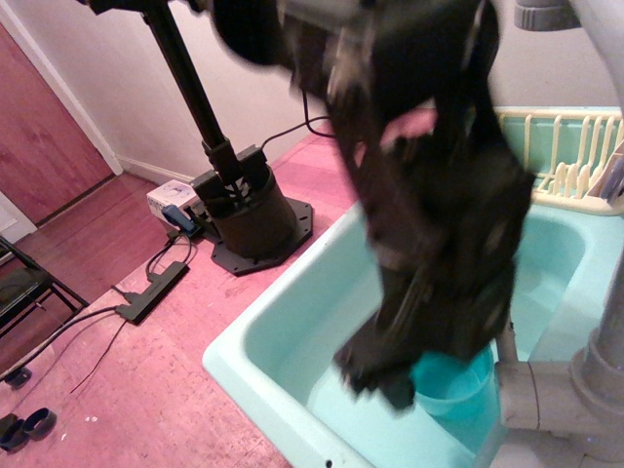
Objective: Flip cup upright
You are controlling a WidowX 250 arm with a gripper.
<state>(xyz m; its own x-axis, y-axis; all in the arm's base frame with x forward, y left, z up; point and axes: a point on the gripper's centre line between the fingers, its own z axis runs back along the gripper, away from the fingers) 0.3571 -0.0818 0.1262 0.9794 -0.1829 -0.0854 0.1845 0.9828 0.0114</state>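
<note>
In the sink's [292, 331] near right corner | we are seeing the cup [454, 382] just under the blurred gripper [390, 375] | grip opened | we are advising a level rim before moving away.

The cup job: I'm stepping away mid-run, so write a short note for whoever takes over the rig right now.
Claw: low inside the sink basin, blurred by motion; it sits right against the cup, but it has been opened.
Cup: near the basin's front right, by the grey faucet pipe; its open mouth appears to face up, partly hidden behind the claw.
Done: cup seems turned mouth-up.
Left: confirm the cup stands on the basin floor and lift the arm out without knocking the cup or the pipe.
</note>
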